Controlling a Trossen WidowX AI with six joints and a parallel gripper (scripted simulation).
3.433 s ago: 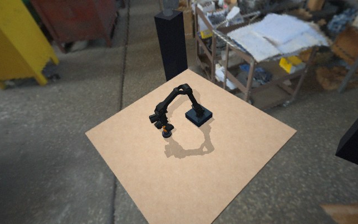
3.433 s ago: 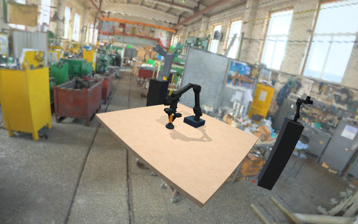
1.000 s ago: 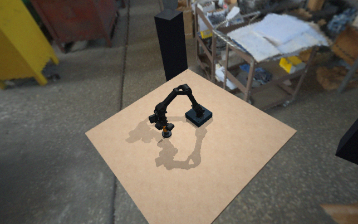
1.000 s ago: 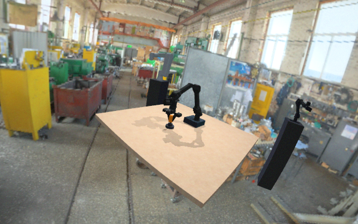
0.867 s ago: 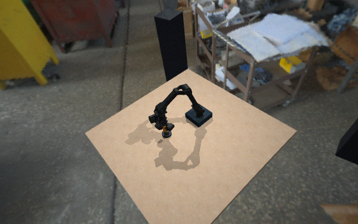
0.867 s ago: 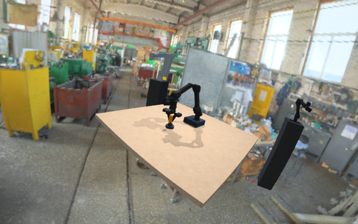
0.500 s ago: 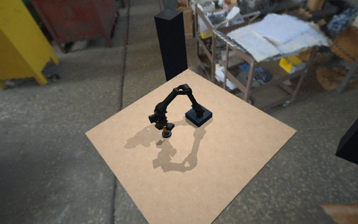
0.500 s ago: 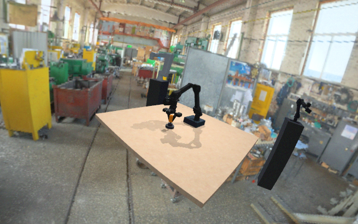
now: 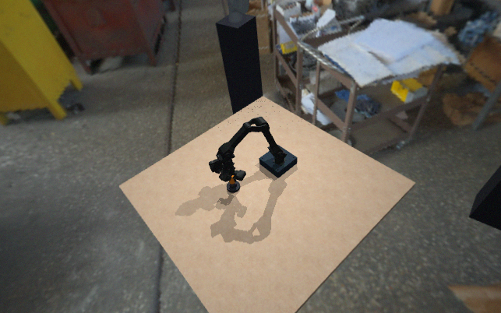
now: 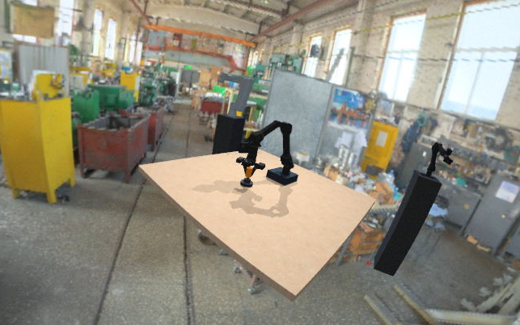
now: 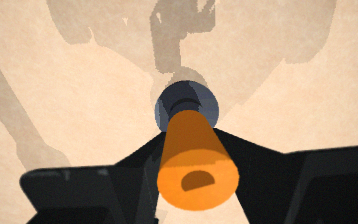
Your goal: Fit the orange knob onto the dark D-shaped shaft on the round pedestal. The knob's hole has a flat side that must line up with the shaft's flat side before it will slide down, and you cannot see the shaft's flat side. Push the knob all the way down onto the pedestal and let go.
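Note:
The orange knob (image 9: 232, 180) (image 10: 248, 172) (image 11: 198, 199) is upright between the fingers of my gripper (image 9: 233, 178) (image 10: 249, 170) (image 11: 189, 134), which is shut on it. In the wrist view its near end shows a D-shaped recess with the flat edge at the lower side, slightly slanted. The dark round pedestal (image 9: 233, 189) (image 10: 247, 184) (image 11: 208, 105) stands on the table below the knob. In the exterior view a short dark stretch shows between knob and pedestal, so the knob is not down on it. The shaft is mostly hidden; whether the knob touches its tip cannot be told.
The arm's square dark base (image 9: 278, 163) (image 10: 281, 176) stands on the tan table (image 9: 322, 210) (image 10: 314, 226), behind and to the right of the pedestal in the top and exterior views. The arm's shadows fall around the pedestal. Dark pillars (image 9: 241, 62) (image 10: 407, 226) stand off the table.

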